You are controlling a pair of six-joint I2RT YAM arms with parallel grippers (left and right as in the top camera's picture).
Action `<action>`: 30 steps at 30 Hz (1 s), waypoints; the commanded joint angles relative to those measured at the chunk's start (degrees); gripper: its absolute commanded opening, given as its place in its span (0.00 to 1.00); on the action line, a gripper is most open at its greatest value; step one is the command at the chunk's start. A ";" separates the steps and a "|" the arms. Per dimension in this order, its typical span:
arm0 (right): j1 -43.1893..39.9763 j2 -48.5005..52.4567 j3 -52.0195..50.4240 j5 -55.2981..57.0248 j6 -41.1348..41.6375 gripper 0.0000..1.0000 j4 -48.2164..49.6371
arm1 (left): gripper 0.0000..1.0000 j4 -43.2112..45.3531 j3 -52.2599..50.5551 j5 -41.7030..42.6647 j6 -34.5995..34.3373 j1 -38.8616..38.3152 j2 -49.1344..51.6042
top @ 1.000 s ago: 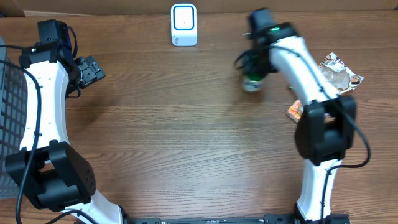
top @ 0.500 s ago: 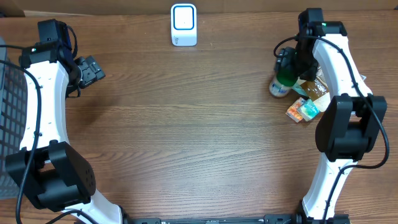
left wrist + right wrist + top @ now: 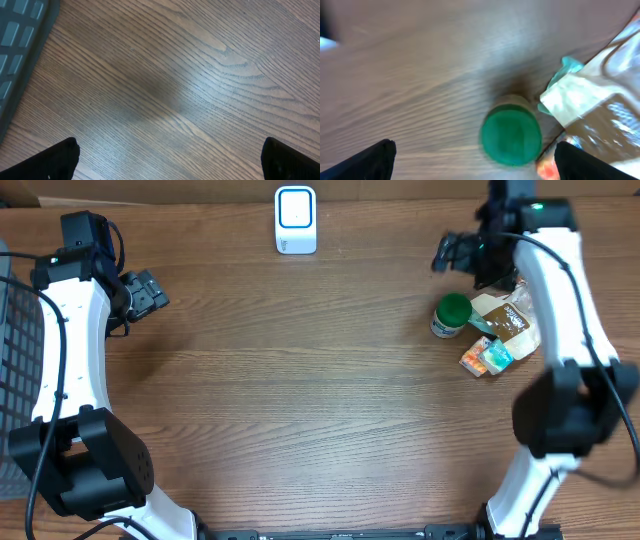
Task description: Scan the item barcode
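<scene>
The green-capped bottle [image 3: 452, 314] stands upright near the worktop's right edge, touching a heap of snack packets [image 3: 505, 330]; the right gripper [image 3: 452, 255] hangs over it, fingers spread wide, gripping nothing; the left gripper [image 3: 150, 290], likewise wide open and empty, hangs near the left edge; the scanner [image 3: 295, 220] sits at the far edge.

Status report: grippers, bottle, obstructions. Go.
Left gripper open, empty. Right gripper open, above green-capped bottle, not touching. Bottle upright on table, beside snack packets, far from scanner. Nothing between them.
</scene>
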 commanded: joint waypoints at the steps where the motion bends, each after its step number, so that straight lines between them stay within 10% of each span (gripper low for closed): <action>1: 1.75 -13.64 3.52 -1.51 -0.46 1.00 -1.42 | 1.00 0.00 0.85 -0.74 -0.37 -0.37 -0.46; 22: 3.91 -43.65 3.48 7.10 2.01 1.00 -13.11 | 1.00 0.00 0.85 -0.74 -0.37 -0.37 -0.46; 30: 0.83 -51.71 -6.45 12.74 4.33 1.00 4.35 | 1.00 0.00 0.85 -0.74 -0.35 -0.37 -0.46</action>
